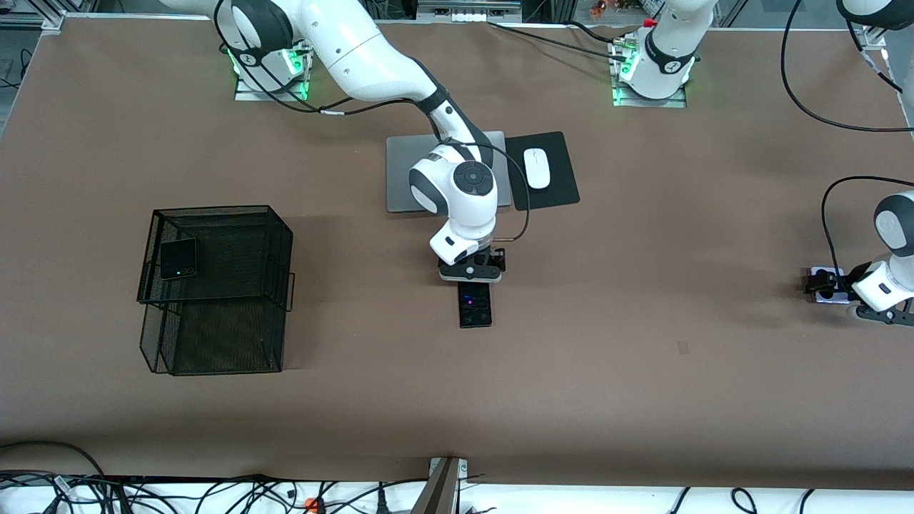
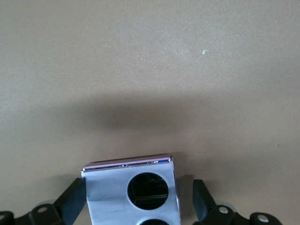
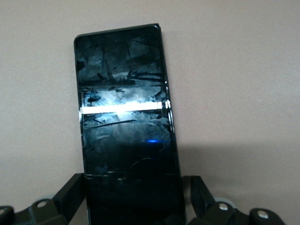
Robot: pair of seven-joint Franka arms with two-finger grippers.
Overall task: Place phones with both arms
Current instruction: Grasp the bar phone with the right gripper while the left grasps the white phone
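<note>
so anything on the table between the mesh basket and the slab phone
No, in the front view only bare brown table lies between the mesh basket and the slab phone.

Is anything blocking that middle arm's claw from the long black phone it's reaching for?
Nothing visible. The right gripper sits right over the long black phone on the table; in the right wrist view its open fingers stand either side of the phone's end, with nothing else between them.

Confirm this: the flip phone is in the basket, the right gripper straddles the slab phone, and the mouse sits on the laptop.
Wrong on the mouse: the front view shows it on a black pad beside the laptop. The flip phone is in the basket, and the right gripper straddles the slab phone.
</note>
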